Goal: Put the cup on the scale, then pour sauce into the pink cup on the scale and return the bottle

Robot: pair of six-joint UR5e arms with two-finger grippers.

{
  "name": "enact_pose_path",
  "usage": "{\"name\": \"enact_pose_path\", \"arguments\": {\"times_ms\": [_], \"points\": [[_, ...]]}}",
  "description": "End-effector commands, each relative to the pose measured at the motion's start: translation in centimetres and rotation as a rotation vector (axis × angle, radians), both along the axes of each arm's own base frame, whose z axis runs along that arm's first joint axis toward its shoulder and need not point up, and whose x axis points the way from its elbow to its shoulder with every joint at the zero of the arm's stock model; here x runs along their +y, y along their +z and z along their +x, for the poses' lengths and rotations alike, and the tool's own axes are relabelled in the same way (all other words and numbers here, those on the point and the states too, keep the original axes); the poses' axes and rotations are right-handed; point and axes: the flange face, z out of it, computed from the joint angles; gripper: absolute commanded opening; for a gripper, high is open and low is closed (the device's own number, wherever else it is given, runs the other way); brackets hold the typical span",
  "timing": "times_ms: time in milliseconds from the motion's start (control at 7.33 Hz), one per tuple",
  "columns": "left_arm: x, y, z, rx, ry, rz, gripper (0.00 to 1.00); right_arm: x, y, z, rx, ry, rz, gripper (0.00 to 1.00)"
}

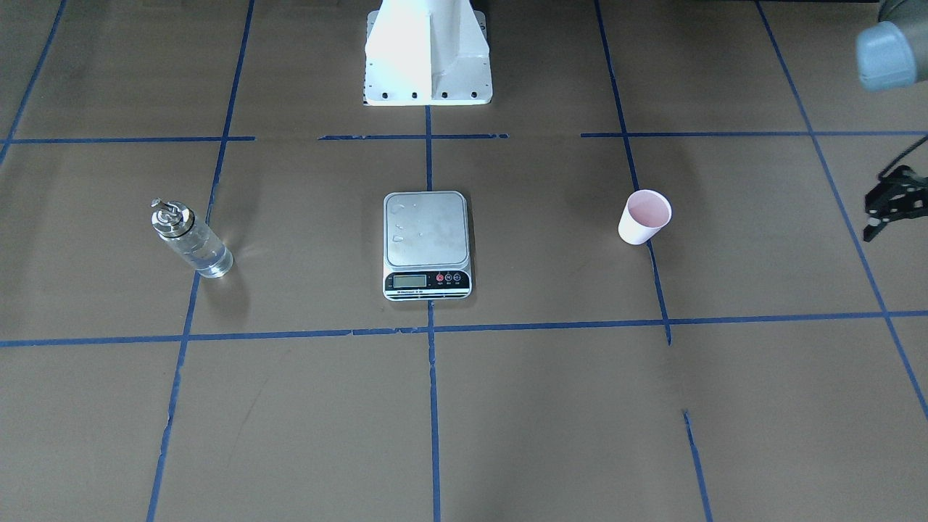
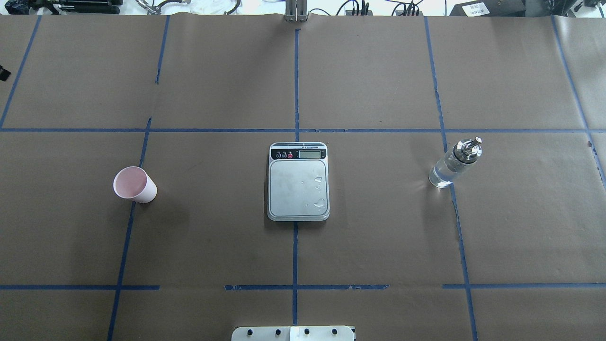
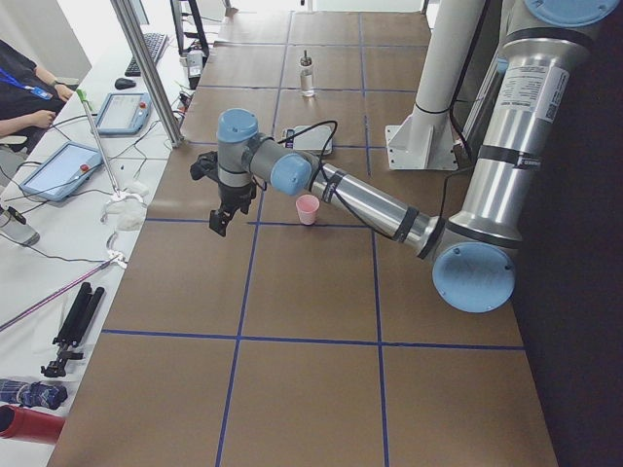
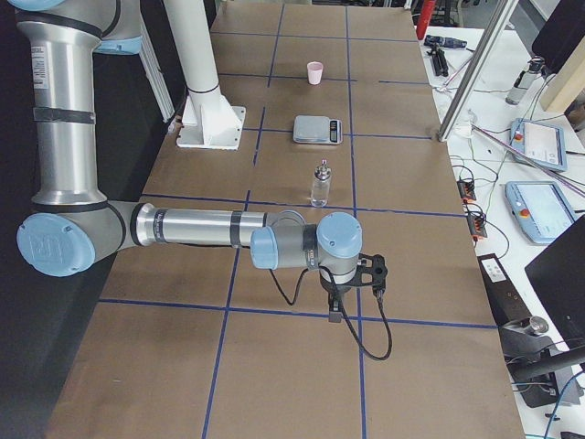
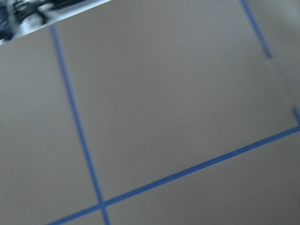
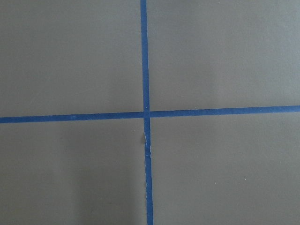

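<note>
The pink cup [image 1: 644, 216] stands upright on the brown table, on my left side, and also shows in the overhead view [image 2: 135, 185]. The scale [image 1: 428, 243] lies at the table's middle, its silver platform bare except for a few water drops [image 2: 298, 182]. The clear glass bottle [image 1: 190, 239] with its silver pourer cap stands on my right side [image 2: 454, 163], with clear sauce in it. My left gripper [image 1: 873, 225] hangs at the view's edge, beyond the cup [image 3: 220, 222]; it is open. My right gripper [image 4: 335, 315] hangs beyond the bottle; it is open.
The white robot base [image 1: 428, 54] stands behind the scale. Blue tape lines [image 2: 296, 130] divide the table into squares. Tablets [image 4: 535, 142] and cables lie on a side bench. A metal post [image 3: 146, 68] stands at the far table edge.
</note>
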Motion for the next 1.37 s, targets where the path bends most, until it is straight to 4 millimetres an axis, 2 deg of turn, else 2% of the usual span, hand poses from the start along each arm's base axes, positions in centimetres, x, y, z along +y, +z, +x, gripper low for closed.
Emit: {"name": "enact_pose_path", "arguments": {"times_ms": [0, 273, 410, 683, 819, 956, 1229], "points": [[1.7, -2.8, 4.3, 0.023, 0.043, 0.033, 1.00, -0.1, -0.6, 0.0, 0.000, 0.001, 0.013, 1.00], [2.7, -3.7, 4.8, 0.152, -0.178, -0.225, 1.00, 0.0, -0.5, 0.0, 0.001, 0.001, 0.008, 1.00], [3.1, -3.9, 5.5, 0.176, -0.204, -0.251, 1.00, -0.1, -0.5, -0.1, -0.001, -0.001, 0.008, 1.00], [7.0, -2.3, 8.3, 0.251, -0.345, -0.447, 1.00, -0.1, -0.5, -0.1, -0.001, 0.000, 0.007, 1.00], [8.7, -1.4, 10.8, 0.264, -0.352, -0.511, 1.00, -0.1, -0.5, -0.2, -0.001, -0.002, 0.008, 1.00], [9.7, -1.3, 13.0, 0.257, -0.357, -0.546, 1.00, -0.1, -0.6, -0.2, -0.001, -0.002, 0.010, 1.00], [10.9, -0.5, 14.9, 0.227, -0.345, -0.553, 1.00, 0.0, -0.6, -0.1, -0.001, -0.001, 0.010, 1.00]]}}
